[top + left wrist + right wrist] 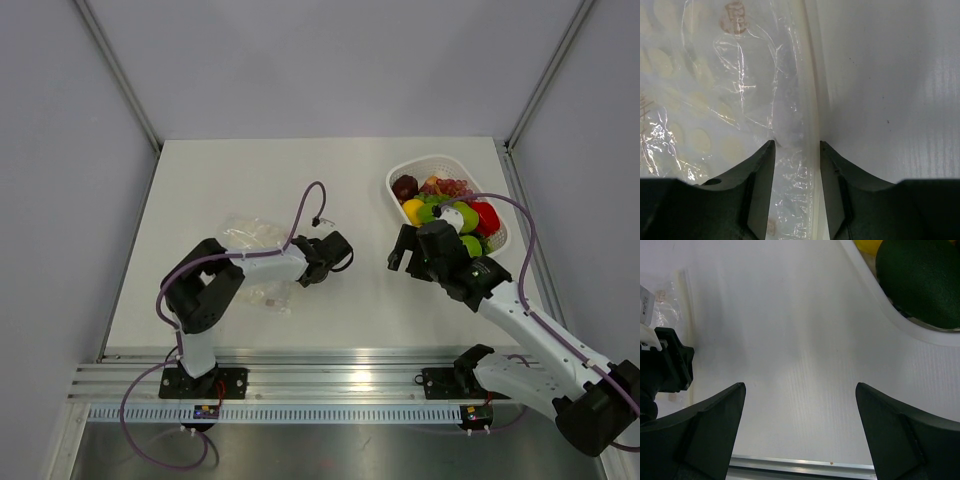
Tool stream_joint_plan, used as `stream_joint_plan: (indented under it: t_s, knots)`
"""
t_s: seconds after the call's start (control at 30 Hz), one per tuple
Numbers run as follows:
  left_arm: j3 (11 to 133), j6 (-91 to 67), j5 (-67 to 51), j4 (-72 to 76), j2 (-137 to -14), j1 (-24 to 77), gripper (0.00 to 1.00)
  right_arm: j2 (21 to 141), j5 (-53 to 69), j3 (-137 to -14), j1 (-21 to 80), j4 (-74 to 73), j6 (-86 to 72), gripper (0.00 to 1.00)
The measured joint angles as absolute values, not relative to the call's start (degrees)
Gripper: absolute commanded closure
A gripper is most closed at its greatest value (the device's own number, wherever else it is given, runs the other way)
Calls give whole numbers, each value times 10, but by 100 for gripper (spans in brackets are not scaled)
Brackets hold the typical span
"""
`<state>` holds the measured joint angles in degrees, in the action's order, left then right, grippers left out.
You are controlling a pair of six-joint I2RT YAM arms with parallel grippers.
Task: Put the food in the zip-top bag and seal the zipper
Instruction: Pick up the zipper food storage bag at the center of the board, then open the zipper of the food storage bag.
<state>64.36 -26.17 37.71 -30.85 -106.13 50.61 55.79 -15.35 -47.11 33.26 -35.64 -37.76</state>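
Clear crinkly film: the zip-top bag (715, 100) lies flat on the tabletop (250, 170), left of centre. It looks light, limp and slippery. The left pincer (796, 145) stands partly open astride one edge, where the stiffer zipper (811, 75) strip offers the best hold; no grip is evident. The right pincer (800, 385) is wide open and empty. The food (445, 205) sits in the basket (425, 160), far right: hard, glossy, liable to roll.
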Motion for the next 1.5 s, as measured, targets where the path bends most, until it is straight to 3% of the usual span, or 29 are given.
stream_joint_plan:
  t_s: [0.1,0.13,0.23,0.4,0.57,0.77,1.07,1.5]
  knots:
    - [644,-256,378,-307,-1063,505,72,558,-154,-471,333,-355,-378,1]
    - [644,-253,378,-307,-1063,505,83,558,-154,-471,333,-354,-378,1]
    - [646,-249,377,-307,-1063,505,100,559,-154,-471,333,-353,-378,0]
    - [643,-238,351,-300,-1045,500,100,570,-153,-471,333,-351,-378,1]
    - [634,-234,281,-293,-952,485,100,590,-128,-471,333,-336,-378,1]
    - [629,-238,176,-262,-854,469,100,633,-78,-473,344,-253,-399,1]
    - [598,-261,47,-225,-825,457,100,730,-23,-486,385,-139,-462,1]
    - [583,-275,-8,-219,-787,439,100,815,-7,-495,385,-54,-533,14]
